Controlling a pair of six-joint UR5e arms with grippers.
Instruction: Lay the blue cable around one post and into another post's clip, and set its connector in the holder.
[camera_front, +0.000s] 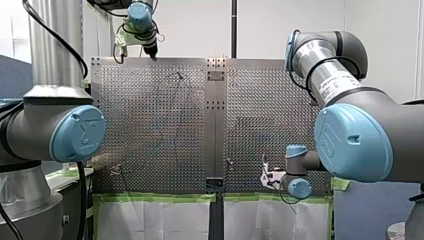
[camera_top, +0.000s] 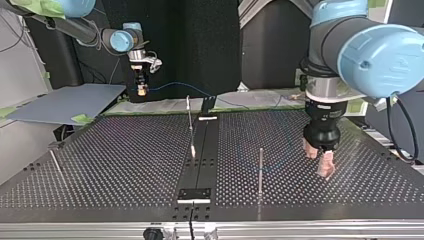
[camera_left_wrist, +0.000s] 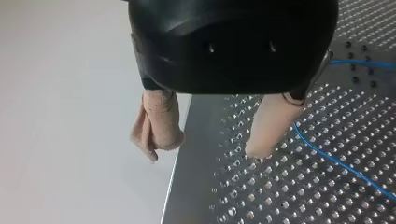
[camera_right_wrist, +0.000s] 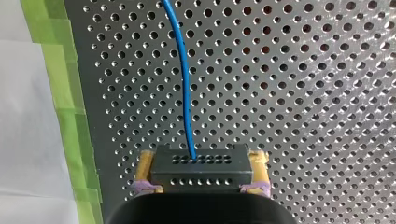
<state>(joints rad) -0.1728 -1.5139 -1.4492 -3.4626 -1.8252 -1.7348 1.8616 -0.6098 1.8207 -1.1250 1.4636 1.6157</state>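
Since the connector (camera_right_wrist: 198, 165) is clenched between the yellow pads of my right gripper (camera_right_wrist: 201, 173), over the near right edge of the table (camera_right_wrist: 303, 93) in the front view, no part of the task reads as finished.

- Blue cable (camera_right_wrist: 184, 93), one: runs from the connector out over the perforated plate and lies loose. I see it round no post and in no clip.
- Posts, three counted in the top view: upright post (camera_top: 189, 120) just left of the centre rail, second post (camera_top: 260, 170) right of it, leaning post (camera_top: 55, 162) at the left edge.
- Fixtures on the centre rail, two: low plate (camera_top: 195, 194) and upright block (camera_top: 207, 106). Which one serves as the holder I cannot tell.
- My left gripper (camera_left_wrist: 205, 150), farthest in the front view: beige fingers (camera_left_wrist: 159, 126) spread and empty, the cable just beside one.

Left to do, in my judgement: routing, clipping, seating.
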